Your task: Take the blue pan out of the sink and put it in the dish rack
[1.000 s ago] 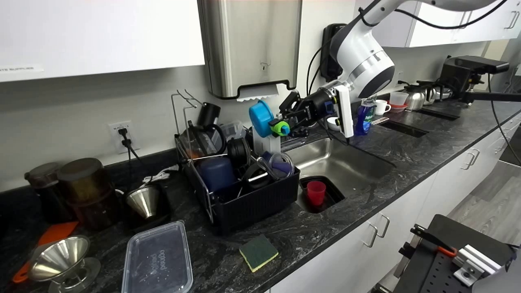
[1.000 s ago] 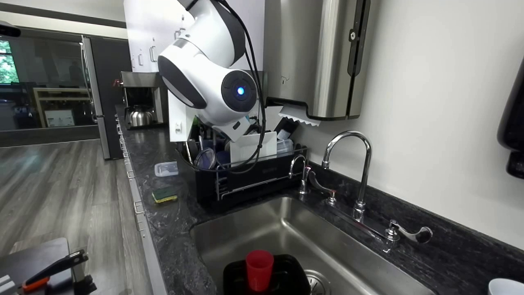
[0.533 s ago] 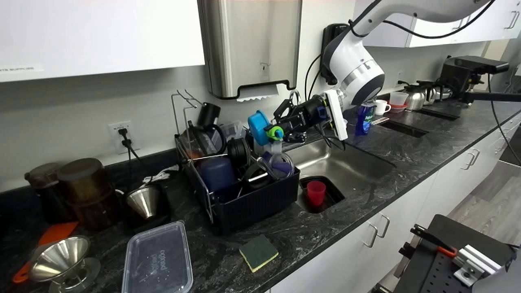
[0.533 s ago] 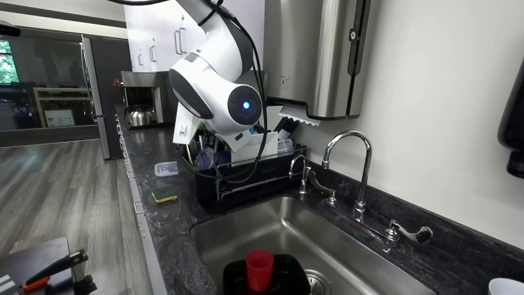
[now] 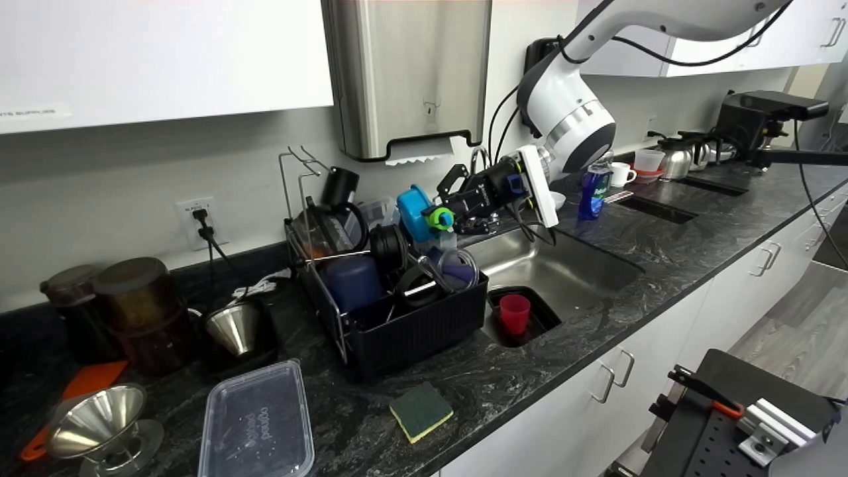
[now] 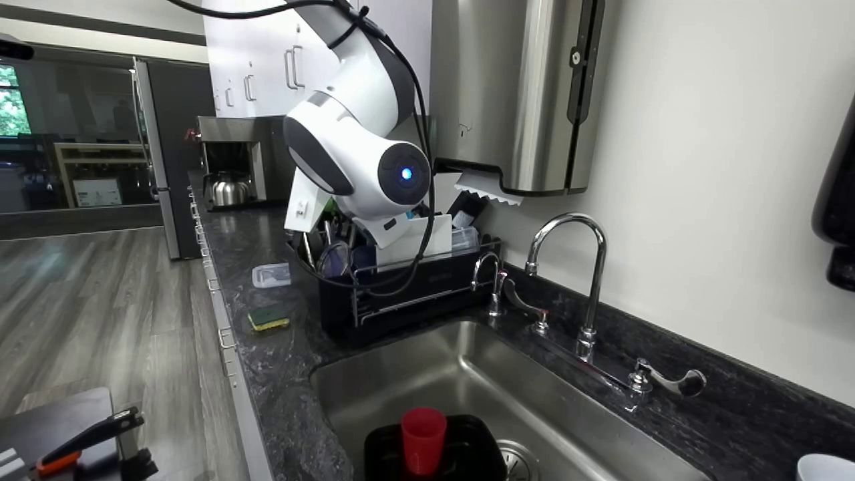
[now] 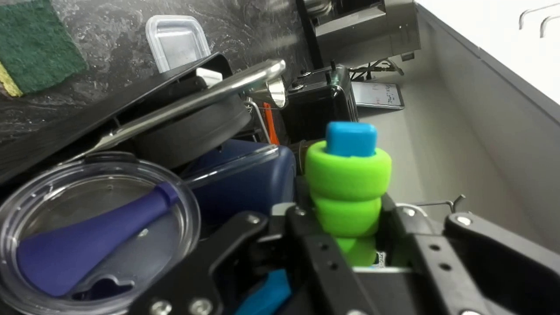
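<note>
My arm [image 5: 553, 93] is the big mover, sitting noticeably lower in both exterior views than it did a second ago. The sink [image 5: 550, 262] looks just the same to me. The dish rack [image 5: 417, 334] hasn't budged either, though I've got the arm closer in on it now. My gripper [image 7: 345, 214] is clamped down on the blue pan [image 5: 413, 213], same as half a second ago. The pan is turned on its side and has come down and a little left in an exterior view, so it's up at the sink-side end of the rack; honestly can't tell from my end if it's touching anything in there. The red cup [image 5: 515, 313] is in the exact same spot in the sink. Smallest bit is the green handle [image 7: 348, 175], with the fingers [image 7: 413, 221] snug on both sides and its blue tip [image 7: 351, 139] poking out past them in the wrist view.
</note>
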You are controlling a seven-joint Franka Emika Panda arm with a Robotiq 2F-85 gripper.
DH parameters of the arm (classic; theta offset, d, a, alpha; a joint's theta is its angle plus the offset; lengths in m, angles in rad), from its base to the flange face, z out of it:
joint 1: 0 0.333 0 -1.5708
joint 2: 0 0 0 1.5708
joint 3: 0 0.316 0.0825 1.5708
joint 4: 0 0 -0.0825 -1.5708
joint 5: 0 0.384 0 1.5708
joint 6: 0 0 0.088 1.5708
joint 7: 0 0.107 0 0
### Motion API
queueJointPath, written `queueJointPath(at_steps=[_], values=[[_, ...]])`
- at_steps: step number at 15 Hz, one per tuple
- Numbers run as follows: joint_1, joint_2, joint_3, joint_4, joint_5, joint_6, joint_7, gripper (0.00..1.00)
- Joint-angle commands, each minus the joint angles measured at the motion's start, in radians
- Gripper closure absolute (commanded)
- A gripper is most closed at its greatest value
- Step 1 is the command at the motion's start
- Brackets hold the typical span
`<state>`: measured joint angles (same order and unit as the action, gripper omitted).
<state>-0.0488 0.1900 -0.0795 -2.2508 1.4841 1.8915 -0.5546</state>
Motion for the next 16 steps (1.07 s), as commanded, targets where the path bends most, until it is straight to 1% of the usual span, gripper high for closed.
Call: queueJointPath(at_steps=[1, 2, 3, 4, 7, 9, 10, 16], values=[[-0.001, 0.025, 0.008, 0.022, 0.015, -0.012, 0.015, 0.74], [-0.001, 0.026, 0.009, 0.021, 0.013, -0.014, 0.015, 0.43], [0.000, 0.027, 0.009, 0.021, 0.013, -0.014, 0.016, 0.41], [0.000, 0.026, 0.010, 0.019, 0.013, -0.014, 0.015, 0.36], [0.000, 0.022, 0.011, 0.013, 0.016, -0.013, 0.013, 0.13], [0.000, 0.019, 0.011, 0.010, 0.018, -0.011, 0.012, 0.01], [0.000, 0.017, 0.010, 0.008, 0.017, -0.010, 0.012, 0.00], [0.005, -0.022, 0.010, -0.021, -0.010, -0.004, 0.022, 0.00]])
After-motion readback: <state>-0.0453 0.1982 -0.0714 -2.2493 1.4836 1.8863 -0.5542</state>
